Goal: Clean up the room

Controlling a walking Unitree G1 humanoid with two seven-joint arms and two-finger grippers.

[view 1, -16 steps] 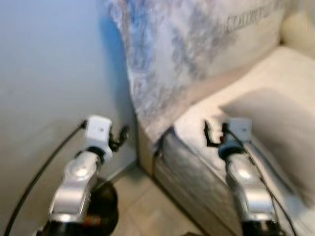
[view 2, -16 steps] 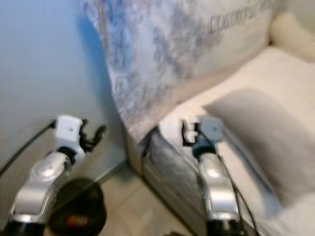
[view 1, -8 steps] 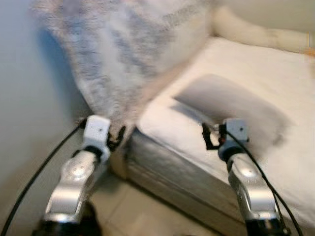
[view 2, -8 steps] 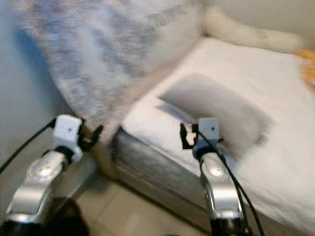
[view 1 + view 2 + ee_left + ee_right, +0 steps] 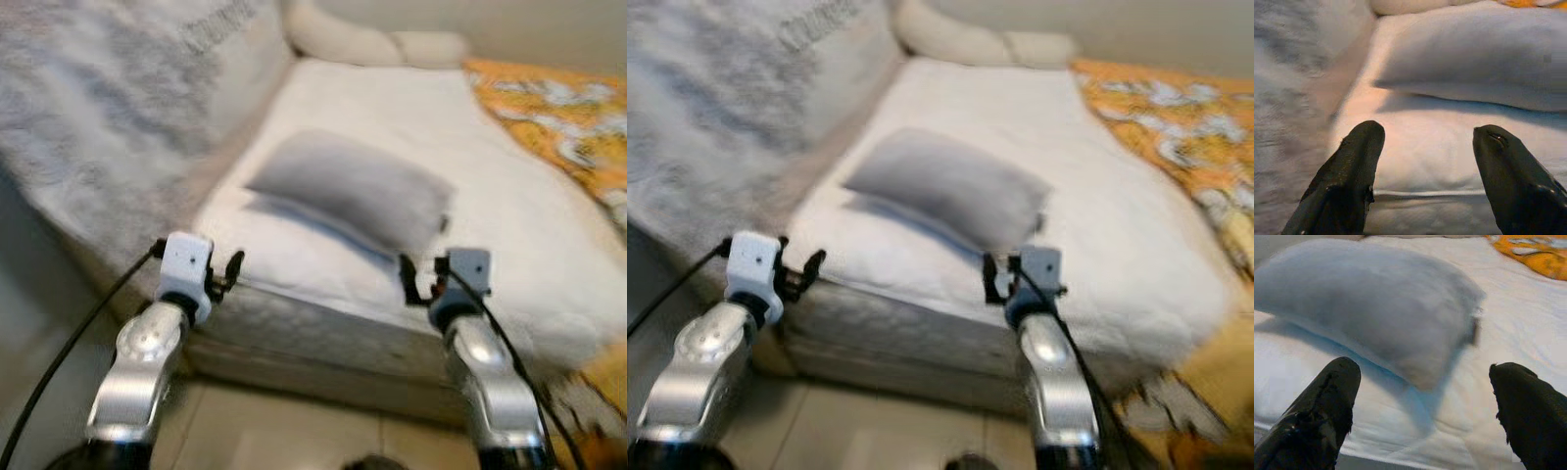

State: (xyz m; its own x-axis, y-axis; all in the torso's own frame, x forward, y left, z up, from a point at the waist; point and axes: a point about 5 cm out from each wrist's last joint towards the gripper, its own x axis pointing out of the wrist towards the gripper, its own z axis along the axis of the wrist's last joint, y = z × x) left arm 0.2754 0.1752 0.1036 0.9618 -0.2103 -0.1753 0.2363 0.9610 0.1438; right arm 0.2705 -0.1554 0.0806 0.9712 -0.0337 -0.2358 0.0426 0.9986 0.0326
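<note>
I see a grey pillow lying on the white bed — my left end effector and right end effector hover before its edge, fingers spread, empty.

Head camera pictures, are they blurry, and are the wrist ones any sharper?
Left and right eye views: motion-smeared; the grey pillow and orange blanket have soft edges. Left wrist view: sharper, warm glow on the white sheet. Right wrist view: pillow slightly soft, casting a bluish shadow.
</note>
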